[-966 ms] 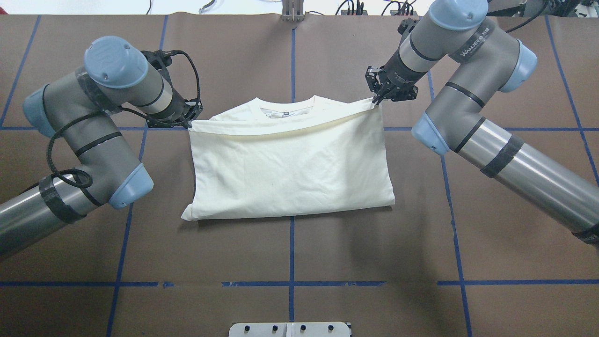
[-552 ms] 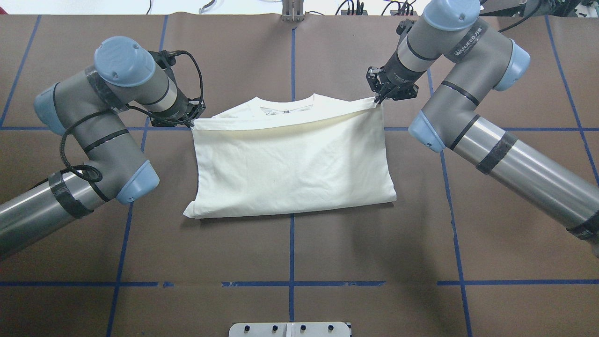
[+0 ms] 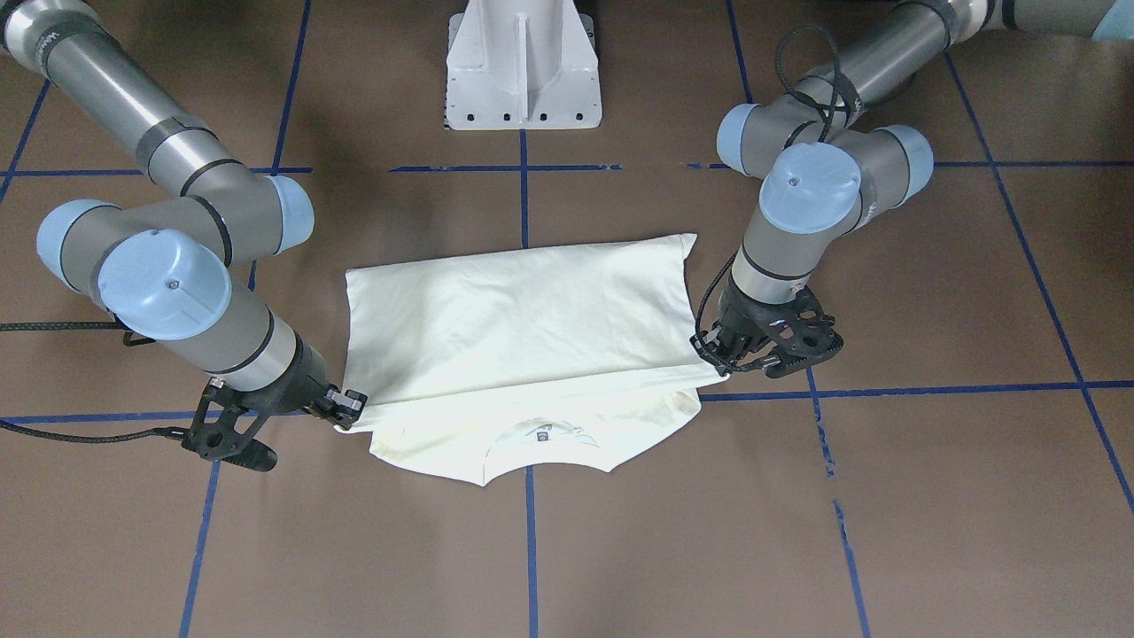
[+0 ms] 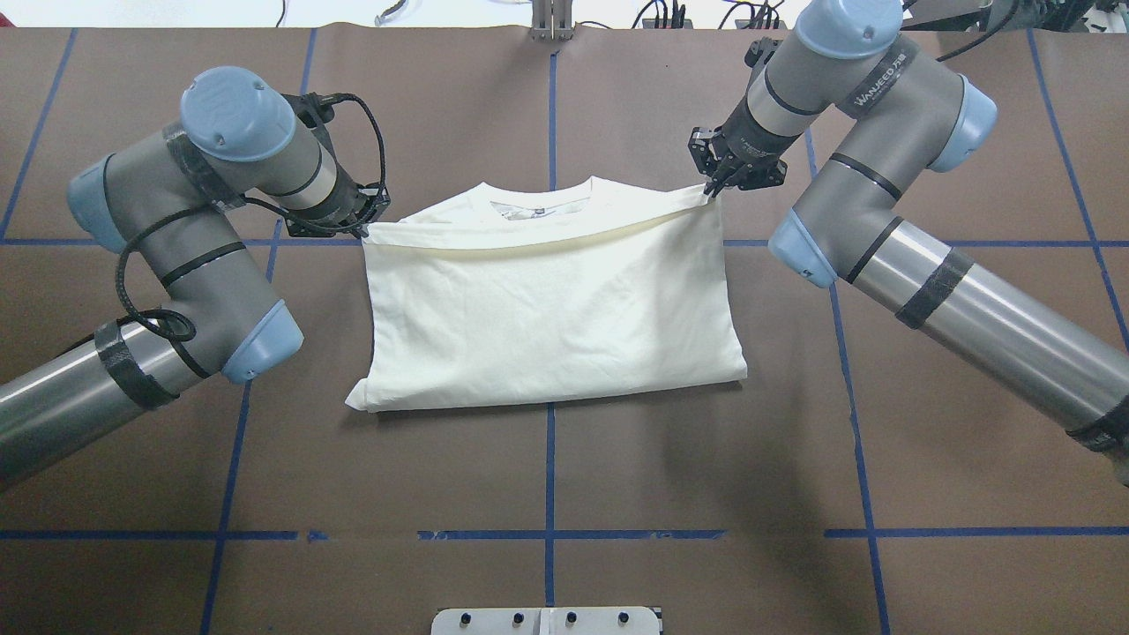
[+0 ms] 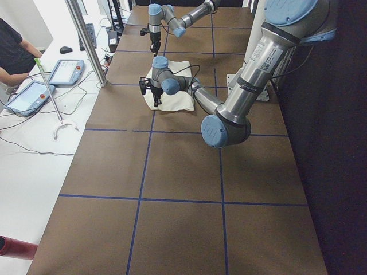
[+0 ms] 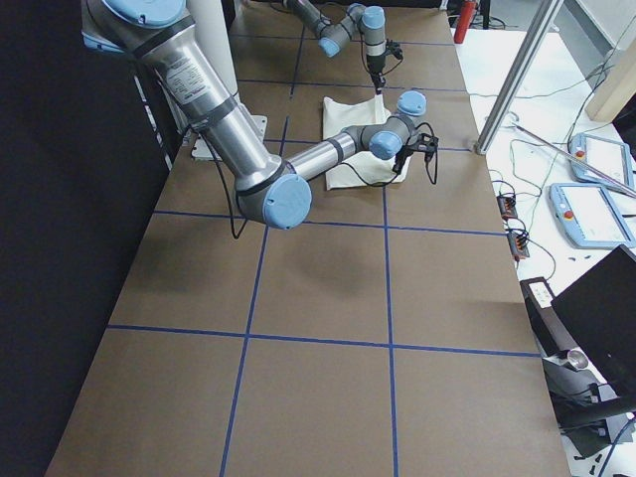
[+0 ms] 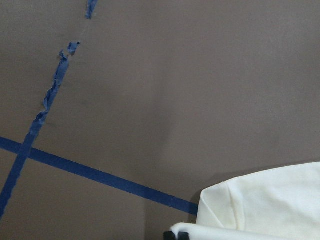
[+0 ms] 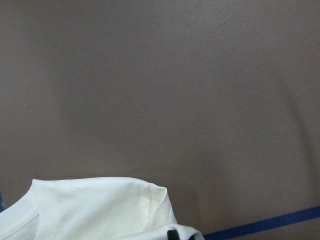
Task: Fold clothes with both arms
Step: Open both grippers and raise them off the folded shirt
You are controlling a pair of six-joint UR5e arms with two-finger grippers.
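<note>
The cream T-shirt (image 4: 547, 317) lies on the brown table (image 4: 706, 459), centred across it and toward the side away from the robot. It is folded in half with a plain face up. The fold runs along the edge nearer the robot. The free edge of the top layer is pulled straight from corner to corner and stops just short of the collar (image 4: 540, 198), so the neckline and the neck label (image 4: 540, 210) show beyond it. A thin shadow under that edge suggests it sits a little above the layer below.

The left jaws are closed on the top layer's corner on the robot's left. The wrist view there shows black tips with cream cloth pinched between them, low over the table. The right jaws are closed on the opposite corner in the same way, with the cloth bunched slightly at the pinch. The left arm (image 4: 176, 238) and right arm (image 4: 882, 203) reach in from either side with elbows bent, their wrists pointing down at the corners.

Blue tape lines (image 4: 549, 459) mark a grid on the table, and one passes under the middle of the shirt. The white pedestal (image 3: 523, 71) stands at the table's robot edge.
</note>
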